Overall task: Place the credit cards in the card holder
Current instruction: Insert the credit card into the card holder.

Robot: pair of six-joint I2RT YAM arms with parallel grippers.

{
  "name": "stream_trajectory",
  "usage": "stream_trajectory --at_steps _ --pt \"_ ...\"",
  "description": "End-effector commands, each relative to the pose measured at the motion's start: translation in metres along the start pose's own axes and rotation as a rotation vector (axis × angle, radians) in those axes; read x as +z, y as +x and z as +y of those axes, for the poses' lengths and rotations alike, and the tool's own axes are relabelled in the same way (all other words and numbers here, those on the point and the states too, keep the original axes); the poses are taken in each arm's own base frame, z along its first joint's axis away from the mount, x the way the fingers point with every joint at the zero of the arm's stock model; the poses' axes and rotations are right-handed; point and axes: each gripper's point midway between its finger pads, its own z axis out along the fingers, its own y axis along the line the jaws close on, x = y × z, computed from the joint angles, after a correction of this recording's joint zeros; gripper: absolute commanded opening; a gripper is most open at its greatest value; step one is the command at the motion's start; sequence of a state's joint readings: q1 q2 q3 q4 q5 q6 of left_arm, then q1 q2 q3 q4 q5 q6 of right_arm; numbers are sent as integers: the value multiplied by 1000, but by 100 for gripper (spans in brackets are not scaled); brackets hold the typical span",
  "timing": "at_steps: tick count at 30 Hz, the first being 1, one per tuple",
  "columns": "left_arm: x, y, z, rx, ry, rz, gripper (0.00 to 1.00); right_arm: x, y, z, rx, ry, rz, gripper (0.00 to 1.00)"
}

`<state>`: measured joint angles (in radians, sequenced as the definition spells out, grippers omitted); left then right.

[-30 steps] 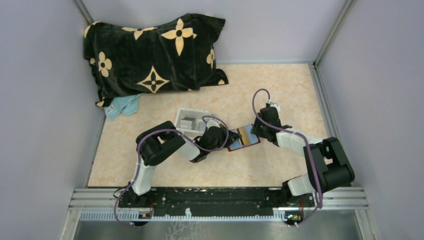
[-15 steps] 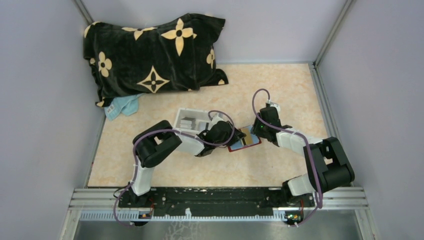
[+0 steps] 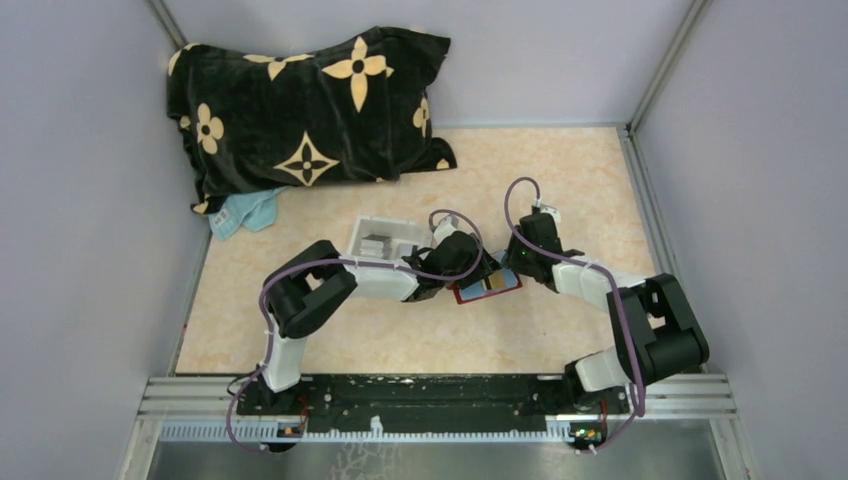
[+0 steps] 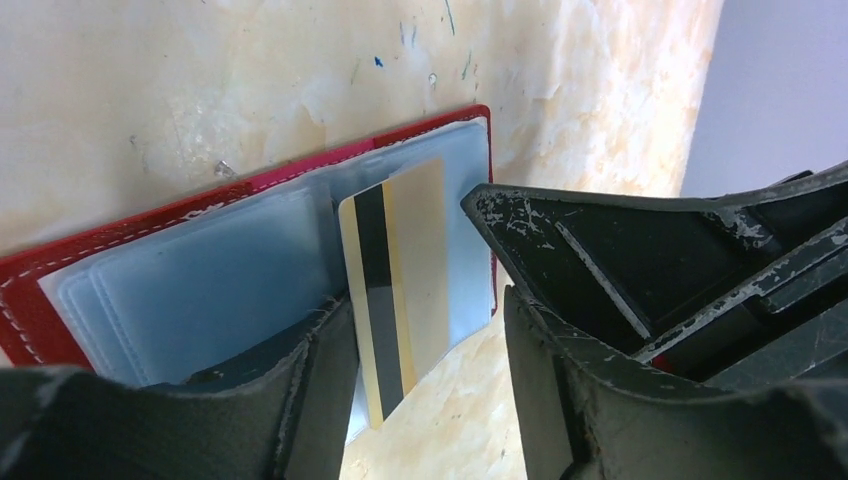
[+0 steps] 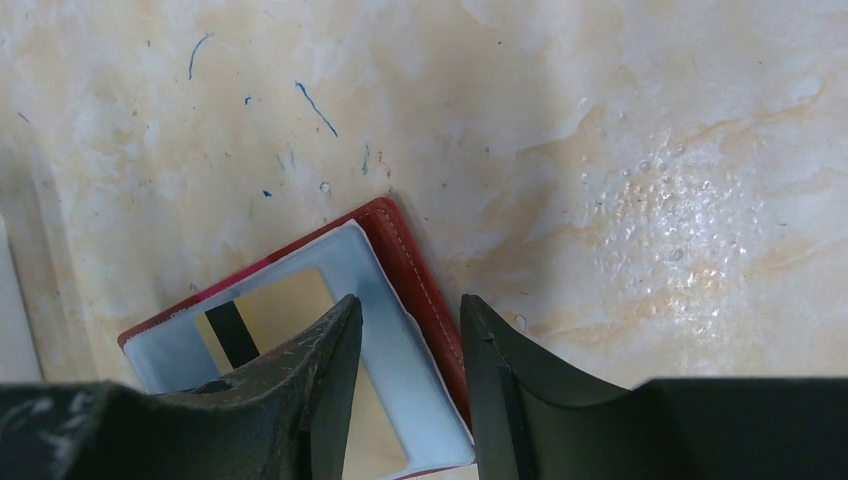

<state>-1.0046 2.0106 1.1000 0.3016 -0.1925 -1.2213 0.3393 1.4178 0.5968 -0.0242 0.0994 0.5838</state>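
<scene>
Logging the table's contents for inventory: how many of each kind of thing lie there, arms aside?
Pillow: 1
Blue cloth: 1
White tray: 1
Red card holder: 1
Tan card in holder: 1
Cards in tray: too small to count
Total: 5, plus the tray's cards

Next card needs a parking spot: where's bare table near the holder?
Bare table lies between the card holder and the base rail, and between the pillow and the right-hand wall. Crowded: from the white tray to the holder, where the left gripper and right gripper meet.
</scene>
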Motion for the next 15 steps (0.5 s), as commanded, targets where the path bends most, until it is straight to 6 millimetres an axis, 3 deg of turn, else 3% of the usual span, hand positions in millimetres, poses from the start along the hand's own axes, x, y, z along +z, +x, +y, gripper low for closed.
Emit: stream_trajectory --at_steps 1,6,15 --pt "-14 19 90 145 -328 72 66 -3 27 -6 -26 22 106 42" --pt "-22 13 86 166 -331 54 68 -4 24 -5 -26 17 101 42" --pt "-27 6 55 250 -224 11 77 -5 26 -2 -23 -2 100 42"
